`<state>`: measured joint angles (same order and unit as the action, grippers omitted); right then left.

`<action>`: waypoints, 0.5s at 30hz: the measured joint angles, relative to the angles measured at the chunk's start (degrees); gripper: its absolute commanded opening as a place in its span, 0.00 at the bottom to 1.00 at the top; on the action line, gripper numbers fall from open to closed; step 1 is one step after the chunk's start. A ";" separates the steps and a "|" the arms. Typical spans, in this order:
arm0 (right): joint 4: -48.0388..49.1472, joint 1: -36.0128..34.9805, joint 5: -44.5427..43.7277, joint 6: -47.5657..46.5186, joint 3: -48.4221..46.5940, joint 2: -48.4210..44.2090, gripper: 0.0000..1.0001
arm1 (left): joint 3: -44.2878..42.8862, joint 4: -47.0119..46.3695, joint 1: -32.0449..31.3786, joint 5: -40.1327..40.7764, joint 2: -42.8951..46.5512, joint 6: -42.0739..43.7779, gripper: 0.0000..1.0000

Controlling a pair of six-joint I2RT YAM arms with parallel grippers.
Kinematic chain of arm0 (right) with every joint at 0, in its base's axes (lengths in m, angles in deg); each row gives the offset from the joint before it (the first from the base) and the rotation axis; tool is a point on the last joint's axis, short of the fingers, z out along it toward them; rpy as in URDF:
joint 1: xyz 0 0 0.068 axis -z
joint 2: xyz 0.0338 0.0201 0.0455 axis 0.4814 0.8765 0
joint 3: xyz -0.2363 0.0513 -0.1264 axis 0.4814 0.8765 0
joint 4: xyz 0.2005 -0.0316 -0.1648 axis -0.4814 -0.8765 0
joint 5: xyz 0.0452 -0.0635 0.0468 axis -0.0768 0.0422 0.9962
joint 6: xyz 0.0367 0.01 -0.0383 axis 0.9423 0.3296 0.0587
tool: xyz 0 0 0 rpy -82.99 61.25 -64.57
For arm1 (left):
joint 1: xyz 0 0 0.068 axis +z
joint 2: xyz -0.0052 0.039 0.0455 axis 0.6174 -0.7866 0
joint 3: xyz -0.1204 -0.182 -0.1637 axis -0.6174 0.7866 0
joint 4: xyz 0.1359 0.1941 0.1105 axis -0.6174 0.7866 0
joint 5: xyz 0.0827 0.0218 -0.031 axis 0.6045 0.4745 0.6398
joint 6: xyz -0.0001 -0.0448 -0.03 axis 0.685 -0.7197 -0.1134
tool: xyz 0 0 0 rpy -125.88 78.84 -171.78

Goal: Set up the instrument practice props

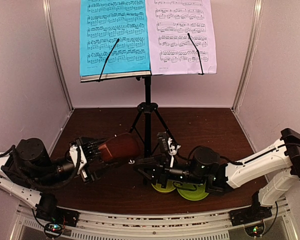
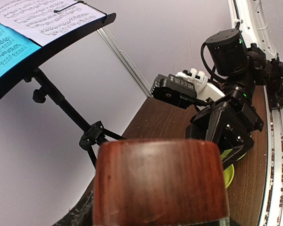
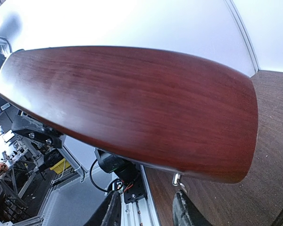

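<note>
The black music stand (image 1: 147, 100) stands upright at the back on tripod legs, with the cyan sheet (image 1: 115, 35) and the pale lilac sheet (image 1: 182, 35) on its desk. My left gripper (image 1: 96, 154) is shut on the brown metronome (image 1: 121, 147), which lies on its side high above the table and fills the left wrist view (image 2: 160, 183), hiding the fingers. My right gripper (image 1: 146, 167) is open and empty, close to the metronome's other end. In the right wrist view the metronome (image 3: 132, 103) spans the frame above the gripper (image 3: 146, 214), with a small metal key (image 3: 177, 179) near one finger.
Two lime-green dishes, a plate (image 1: 165, 188) and a bowl (image 1: 196, 193), lie under my right arm at the table's front. The stand's tripod legs (image 1: 162, 122) spread across the middle of the brown table. Pale walls enclose the back and sides.
</note>
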<state>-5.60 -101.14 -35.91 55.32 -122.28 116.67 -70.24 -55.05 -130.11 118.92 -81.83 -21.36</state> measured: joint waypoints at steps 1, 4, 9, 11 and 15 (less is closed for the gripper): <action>-0.02 0.00 0.04 0.00 -0.02 -0.13 0.39 | 0.00 0.50 0.00 0.07 -0.02 0.20 0.00; -0.17 0.00 0.04 0.04 -0.02 -0.20 0.43 | 0.00 0.94 0.02 0.15 -0.17 0.44 0.00; -0.13 0.00 0.02 0.20 0.00 -0.20 0.47 | 0.00 0.94 0.02 -0.09 0.00 1.05 0.00; 0.04 0.00 0.02 0.04 0.11 -0.20 0.48 | 0.00 0.94 0.00 -0.55 0.48 1.55 0.00; 0.63 0.00 0.04 -0.17 0.50 -0.20 0.48 | -0.90 1.38 0.00 -2.51 1.46 3.48 0.00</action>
<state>-4.97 -101.14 -35.87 55.14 -121.78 116.47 -71.13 -53.67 -130.11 116.41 -80.36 -17.89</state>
